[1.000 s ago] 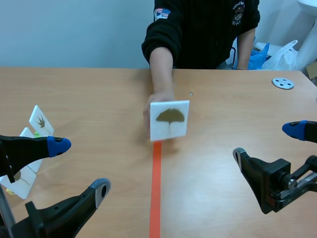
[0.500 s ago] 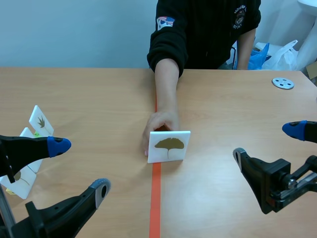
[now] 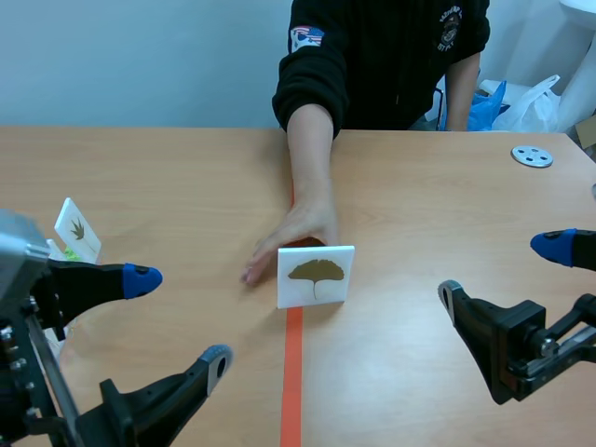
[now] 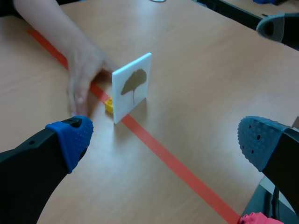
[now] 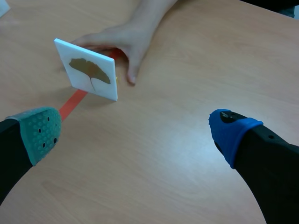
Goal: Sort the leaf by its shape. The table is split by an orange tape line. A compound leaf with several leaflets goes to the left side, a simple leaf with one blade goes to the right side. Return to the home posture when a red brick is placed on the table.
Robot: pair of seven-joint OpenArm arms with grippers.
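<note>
leaf cards (image 3: 316, 276) (image 3: 77, 228) 2 clear | tools (image 3: 177, 318) (image 3: 503, 268) 2 | hand (image 3: 298, 228) 1 | disc (image 3: 532, 155) 1 | yellow block (image 4: 108, 105) 1

No legible text; sleeve patch (image 3: 304, 38) unreadable.

Lab, tape-marked wooden table (image 3: 168, 168), bare pale wall (image 3: 140, 56), plastic bags (image 3: 535, 101)

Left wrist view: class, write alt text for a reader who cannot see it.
A white square card printed with one brown fan-shaped leaf stands upright on the orange tape line of a wooden table, a small yellow block at its foot. A person's hand lies just behind it; the left gripper, open, faces the card.
</note>
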